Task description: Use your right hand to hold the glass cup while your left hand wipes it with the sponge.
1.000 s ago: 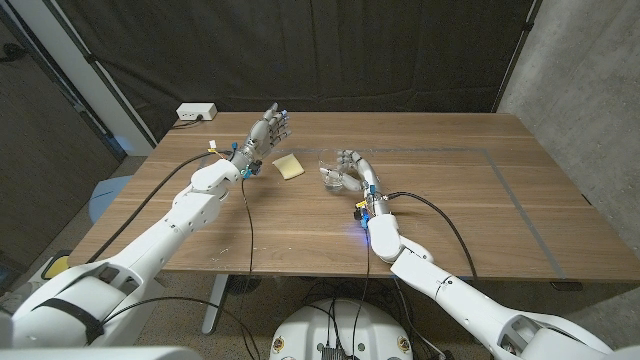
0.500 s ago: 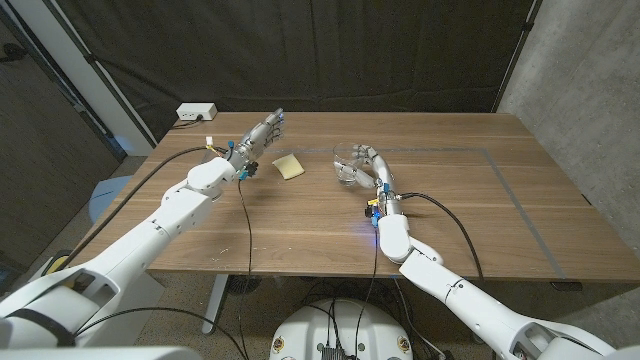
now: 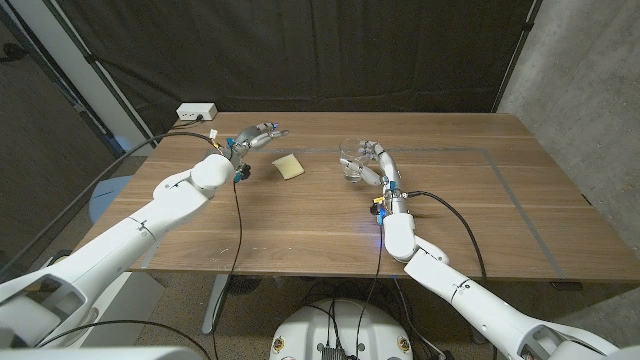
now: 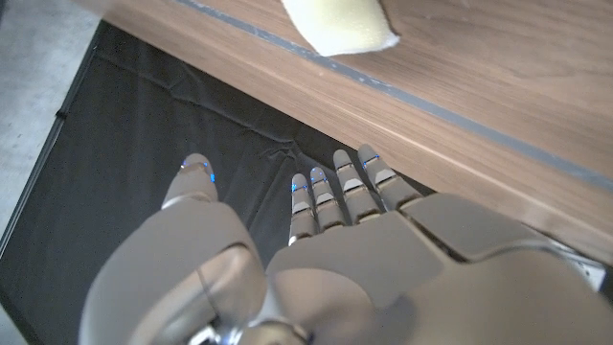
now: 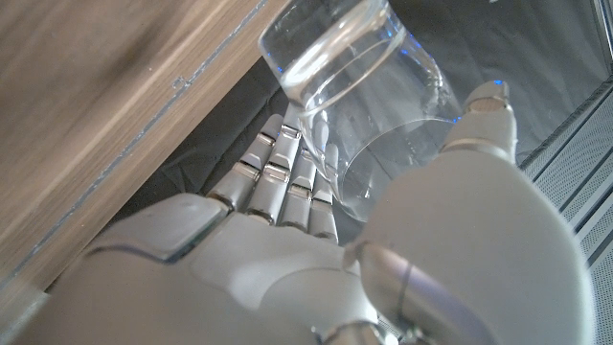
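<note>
Head view: glass cup [image 3: 349, 163] in right robot hand [image 3: 372, 160]

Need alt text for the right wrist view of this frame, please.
The right robot hand grips a clear glass cup, fingers on one side and thumb on the other. The wooden table shows beside it, with a dark curtain behind the cup.
</note>
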Available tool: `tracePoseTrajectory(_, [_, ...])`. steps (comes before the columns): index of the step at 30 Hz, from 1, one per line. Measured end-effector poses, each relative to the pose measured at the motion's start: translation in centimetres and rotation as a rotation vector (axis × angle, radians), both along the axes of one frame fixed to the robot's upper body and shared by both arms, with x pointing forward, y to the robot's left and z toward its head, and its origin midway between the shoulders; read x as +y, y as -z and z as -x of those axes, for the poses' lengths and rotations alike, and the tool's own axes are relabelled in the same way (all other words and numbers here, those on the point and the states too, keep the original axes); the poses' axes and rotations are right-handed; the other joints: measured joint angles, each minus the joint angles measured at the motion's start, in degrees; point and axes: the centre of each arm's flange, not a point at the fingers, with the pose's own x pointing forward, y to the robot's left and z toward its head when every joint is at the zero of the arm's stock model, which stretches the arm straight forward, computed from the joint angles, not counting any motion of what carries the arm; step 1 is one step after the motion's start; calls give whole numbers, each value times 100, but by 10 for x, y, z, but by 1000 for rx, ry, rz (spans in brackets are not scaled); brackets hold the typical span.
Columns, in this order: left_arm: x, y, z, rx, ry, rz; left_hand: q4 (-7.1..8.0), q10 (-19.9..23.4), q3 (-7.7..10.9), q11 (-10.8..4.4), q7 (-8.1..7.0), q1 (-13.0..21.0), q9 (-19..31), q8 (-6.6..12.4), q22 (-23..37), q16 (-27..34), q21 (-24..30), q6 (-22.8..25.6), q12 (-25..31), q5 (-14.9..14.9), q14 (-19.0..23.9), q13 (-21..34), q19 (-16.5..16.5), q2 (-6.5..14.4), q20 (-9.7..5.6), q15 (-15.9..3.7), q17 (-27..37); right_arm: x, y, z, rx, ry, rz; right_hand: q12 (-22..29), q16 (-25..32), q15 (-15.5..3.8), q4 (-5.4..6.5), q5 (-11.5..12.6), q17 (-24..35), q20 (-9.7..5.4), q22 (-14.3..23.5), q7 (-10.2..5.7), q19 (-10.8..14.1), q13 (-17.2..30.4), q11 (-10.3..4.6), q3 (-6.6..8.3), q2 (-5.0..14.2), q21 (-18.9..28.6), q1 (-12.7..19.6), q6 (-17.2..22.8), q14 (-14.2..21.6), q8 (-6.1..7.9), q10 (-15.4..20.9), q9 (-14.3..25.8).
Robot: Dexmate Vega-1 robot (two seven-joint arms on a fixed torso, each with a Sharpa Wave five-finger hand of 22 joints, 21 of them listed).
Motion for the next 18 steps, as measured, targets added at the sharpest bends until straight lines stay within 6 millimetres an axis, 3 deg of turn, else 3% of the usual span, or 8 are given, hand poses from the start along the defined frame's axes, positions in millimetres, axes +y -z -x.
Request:
tracePoseTrajectory(6, [0,0,5,-1,-108,-98,-144,294,17,-59,43,362,0,134,19,79,191,365,46,0,267,0,357,-140,-35,-16,53,-3,-3,2,-13,9,-1,28,0,0,0,-40,25,0,27,0,0,3,-10,0,0,0,0,0,0,0,-10,5])
tracePoseTrajectory(14, [-2,-3,4,23,-218,-223,-211,391,-8,-125,40,535,-1,145,18,88,212,423,48,0,306,23,384,-318,-21,-25,66,-5,-4,5,-23,14,0,54,0,1,-7,-44,73,-2,27,0,-2,16,-10,-7,0,0,0,-1,-1,39,-10,5])
tracePoseTrajectory(18, [-6,-5,2,28,-248,-269,-218,494,-50,-228,-34,580,-1,145,18,88,233,457,48,0,356,27,404,-365,-41,-12,89,-6,-5,5,-27,16,0,54,0,1,17,-56,83,-22,27,-1,-23,32,-10,-31,0,0,0,-1,-1,55,-10,5])
